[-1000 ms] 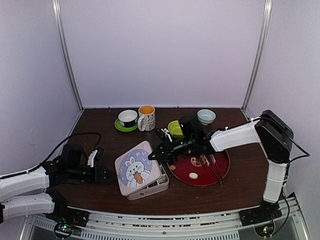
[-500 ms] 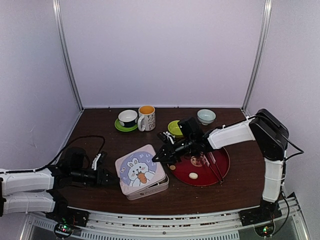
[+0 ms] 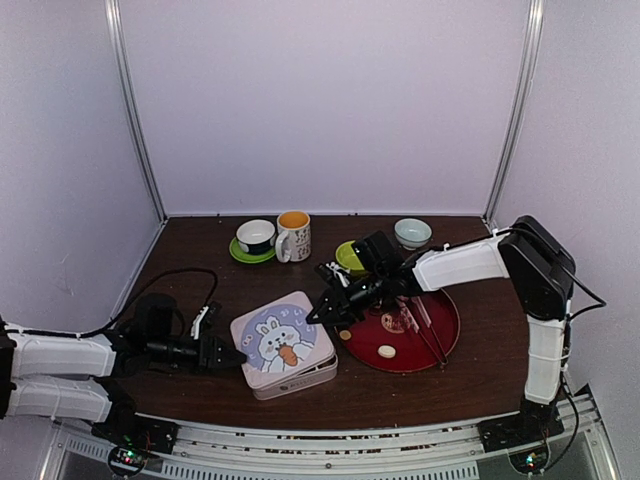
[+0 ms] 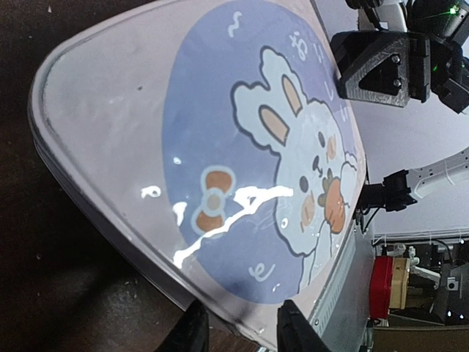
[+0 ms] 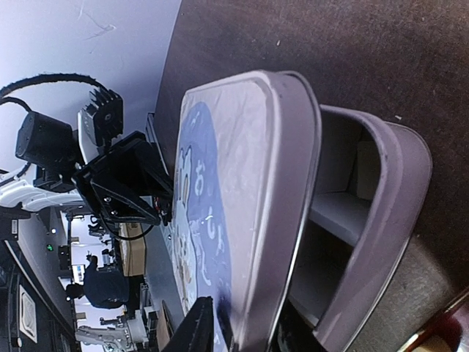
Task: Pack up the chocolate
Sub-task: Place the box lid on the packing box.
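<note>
The chocolate lies on a dark red plate: a cream oval piece, a brown piece and a tan one. Left of the plate stands a grey tin box with divided compartments. Its bunny-print lid lies askew over it, raised on the plate side. My left gripper straddles the lid's near-left corner, fingers slightly apart from it. My right gripper is at the lid's right edge, one finger just off the top and the other hidden underneath.
Pink tongs rest on the plate's right half. Along the back stand a cup on a green saucer, a mug, a green bowl and a pale blue bowl. A cable trails left.
The lid has come down from a steep tilt to lie nearly flat over the box. My left gripper has slid right to the lid's corner and narrowed. My right gripper's fingers have spread.
</note>
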`<move>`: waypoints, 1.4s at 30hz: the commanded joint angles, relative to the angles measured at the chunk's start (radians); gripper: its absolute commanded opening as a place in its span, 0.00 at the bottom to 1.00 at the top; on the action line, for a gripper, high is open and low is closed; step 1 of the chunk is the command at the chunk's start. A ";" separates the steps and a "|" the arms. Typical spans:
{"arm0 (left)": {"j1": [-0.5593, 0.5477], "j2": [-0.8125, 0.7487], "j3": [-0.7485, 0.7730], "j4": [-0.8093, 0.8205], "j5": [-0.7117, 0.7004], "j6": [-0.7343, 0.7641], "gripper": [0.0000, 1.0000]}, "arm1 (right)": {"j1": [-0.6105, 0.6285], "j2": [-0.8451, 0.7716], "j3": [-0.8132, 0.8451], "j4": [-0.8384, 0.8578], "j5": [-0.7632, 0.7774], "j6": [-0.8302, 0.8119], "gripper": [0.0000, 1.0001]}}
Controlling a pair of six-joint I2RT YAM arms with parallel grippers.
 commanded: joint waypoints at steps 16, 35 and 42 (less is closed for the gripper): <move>-0.008 0.007 -0.002 0.071 -0.001 -0.008 0.33 | -0.027 -0.060 0.065 -0.171 0.156 -0.129 0.48; -0.008 -0.084 0.039 -0.114 -0.072 0.046 0.47 | -0.084 -0.222 0.012 -0.205 0.404 -0.191 0.56; -0.008 -0.160 0.052 -0.196 -0.113 0.059 0.49 | -0.054 -0.333 0.014 -0.269 0.606 -0.294 0.57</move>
